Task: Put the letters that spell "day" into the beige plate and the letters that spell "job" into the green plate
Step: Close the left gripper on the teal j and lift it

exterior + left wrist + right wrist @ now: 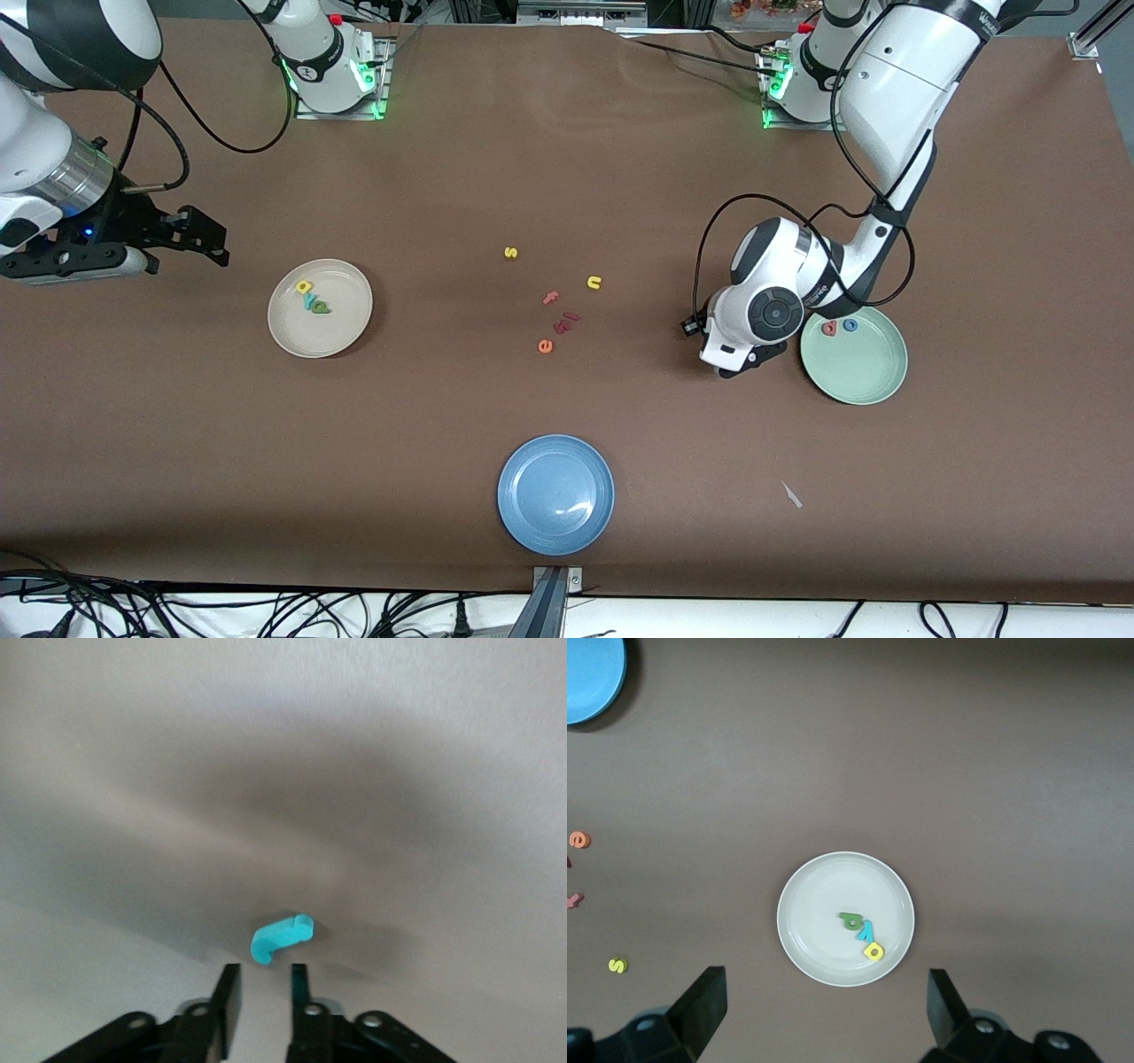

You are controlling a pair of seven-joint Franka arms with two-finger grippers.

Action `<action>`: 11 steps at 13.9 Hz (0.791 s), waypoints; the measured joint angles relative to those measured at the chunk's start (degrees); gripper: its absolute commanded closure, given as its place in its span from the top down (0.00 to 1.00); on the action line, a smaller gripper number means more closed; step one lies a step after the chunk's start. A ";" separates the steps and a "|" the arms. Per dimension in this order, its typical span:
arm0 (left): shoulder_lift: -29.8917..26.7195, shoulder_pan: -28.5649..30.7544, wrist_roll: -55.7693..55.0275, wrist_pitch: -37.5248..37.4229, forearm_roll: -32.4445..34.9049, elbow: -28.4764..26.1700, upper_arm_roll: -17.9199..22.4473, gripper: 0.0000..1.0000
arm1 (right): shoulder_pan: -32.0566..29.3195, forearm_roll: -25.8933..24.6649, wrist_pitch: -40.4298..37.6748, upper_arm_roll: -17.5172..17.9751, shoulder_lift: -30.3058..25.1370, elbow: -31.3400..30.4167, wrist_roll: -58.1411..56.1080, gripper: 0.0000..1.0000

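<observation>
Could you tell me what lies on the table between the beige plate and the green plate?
Front view: a loose letter cluster between the beige plate and green plate, plus the left gripper.

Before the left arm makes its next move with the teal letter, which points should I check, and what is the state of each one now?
1. Teal "j" lies free on the table, just ahead of the left gripper: ok.
2. Left gripper's fingers stand apart with a narrow gap, nothing between them: ok.
3. Green plate already holds the red "b" and blue "o", with plenty of room for more letters: ok.
4. Beige plate holds "d", "a" and "y": ok.
5. Right gripper waits open, high over the table beside the beige plate: ok.
6. Whether the "j" is centred between the fingers: cannot tell.
</observation>
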 measured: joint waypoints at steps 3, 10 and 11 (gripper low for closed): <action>0.00 0.46 1.65 0.00 0.00 0.30 0.03 0.57 | -0.01 0.00 -0.02 0.00 0.00 -0.01 0.00 1.00; 0.22 0.21 11.32 0.00 0.01 0.15 -0.02 0.48 | -0.02 0.00 -0.05 -0.03 0.00 -0.03 0.00 1.00; 0.26 0.20 12.74 0.00 0.01 0.12 -0.02 0.48 | -0.02 0.00 -0.06 -0.03 0.00 -0.03 0.00 1.00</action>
